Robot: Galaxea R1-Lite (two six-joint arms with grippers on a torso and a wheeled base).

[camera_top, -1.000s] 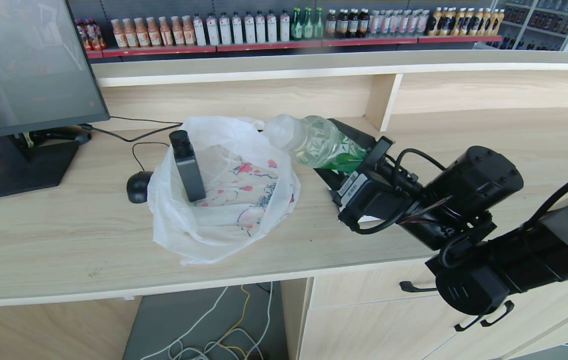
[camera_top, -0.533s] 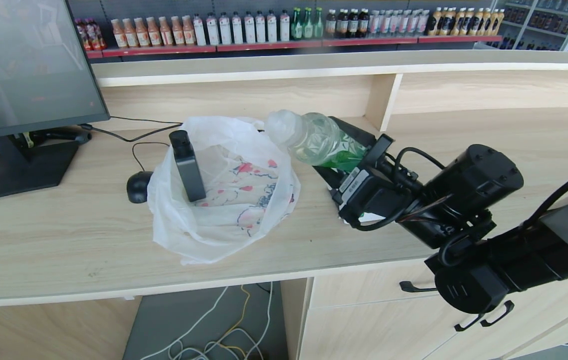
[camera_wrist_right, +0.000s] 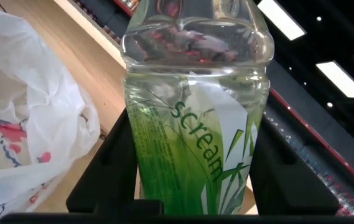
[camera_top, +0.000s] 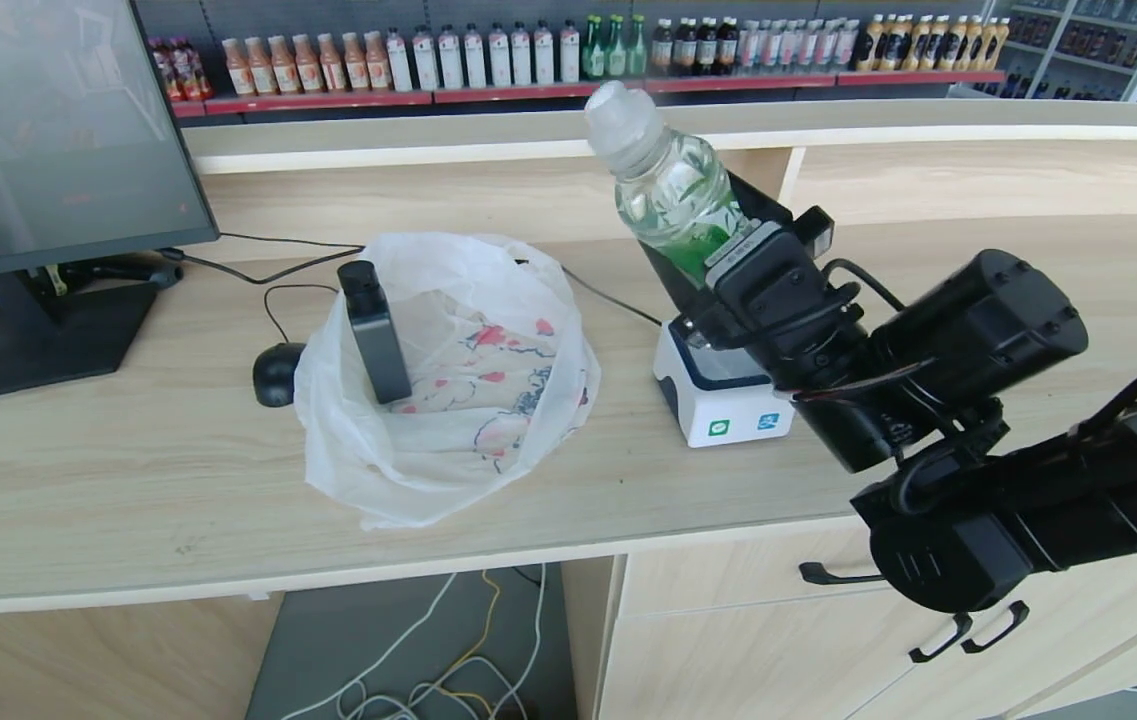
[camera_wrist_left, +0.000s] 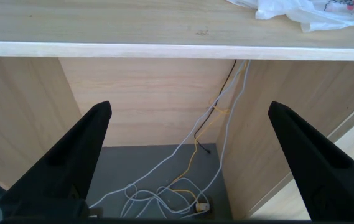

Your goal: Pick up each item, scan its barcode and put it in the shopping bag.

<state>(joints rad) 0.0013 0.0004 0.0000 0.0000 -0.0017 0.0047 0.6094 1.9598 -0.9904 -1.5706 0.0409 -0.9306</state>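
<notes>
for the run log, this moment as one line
right gripper: shut on bottle near scanner | left gripper: open, in front of counter edge | bag: on counter

The scanner (camera_top: pixel 718 390) sits directly beneath the right gripper (camera_top: pixel 703 240), its fingers clamped round the bottle (camera_top: pixel 670 190). To the fingers' left the shopping bag (camera_top: pixel 448 440) gapes open, a black box (camera_top: pixel 375 330) upright at its far rim; bare counter (camera_top: pixel 628 440) lies between bag and scanner.

- One bottle (camera_top: pixel 673 195)
- One bag (camera_top: pixel 448 450)
- One black container (camera_top: pixel 375 335) inside it
- One scanner (camera_top: pixel 723 400)
- One mouse (camera_top: pixel 276 373)
- One monitor (camera_top: pixel 48 120)
- Dozens of shelf bottles (camera_top: pixel 488 55)
</notes>
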